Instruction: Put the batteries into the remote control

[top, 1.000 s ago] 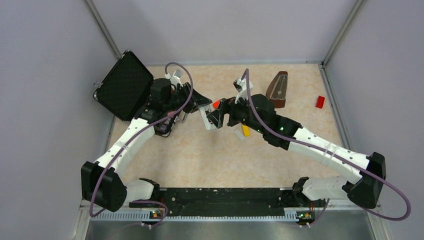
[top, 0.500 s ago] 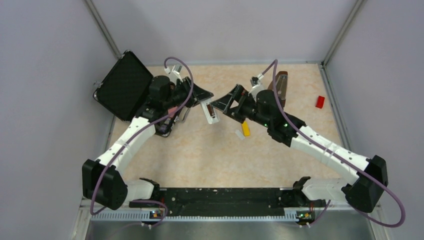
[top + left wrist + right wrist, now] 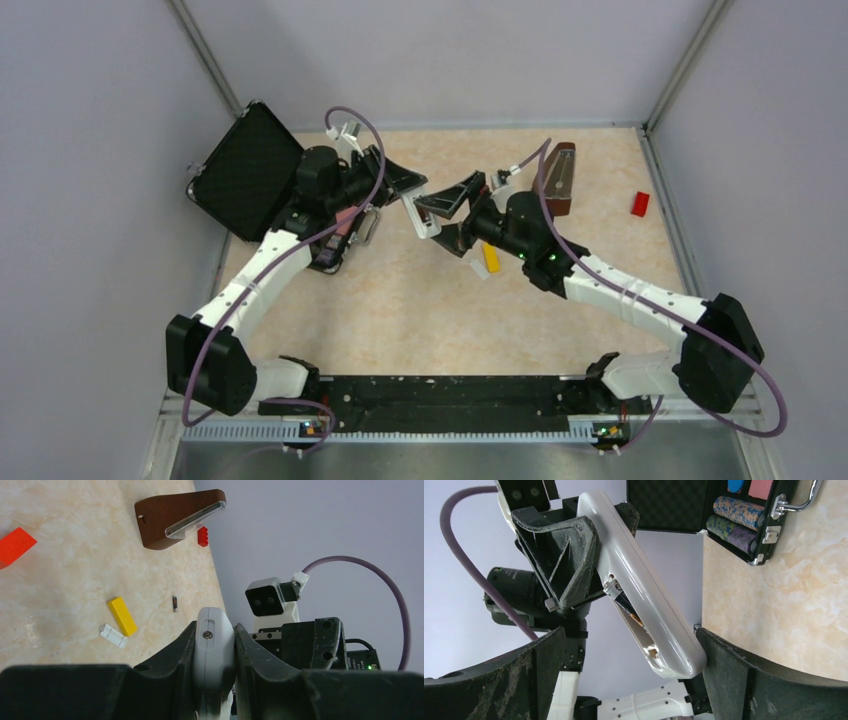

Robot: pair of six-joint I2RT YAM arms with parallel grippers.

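Observation:
My left gripper is shut on the white remote control and holds it in the air, edge-on between the fingers. In the right wrist view the remote control slants across the frame, its back recess open with a metal spring and a dark battery inside. My right gripper stands wide open around the remote's lower end, with nothing gripped; the remote lies close to the right finger. From above, the remote control hangs between the left gripper and the right gripper. Another battery lies on the table.
A yellow block and a small loose white piece lie near the battery. A brown wedge-shaped metronome and a red block sit at the back right. An open black case with chips stands at the back left.
The right gripper has opened wide and swung round, so its jaws now straddle the remote's end. The left gripper keeps its hold on the remote, shifted slightly.

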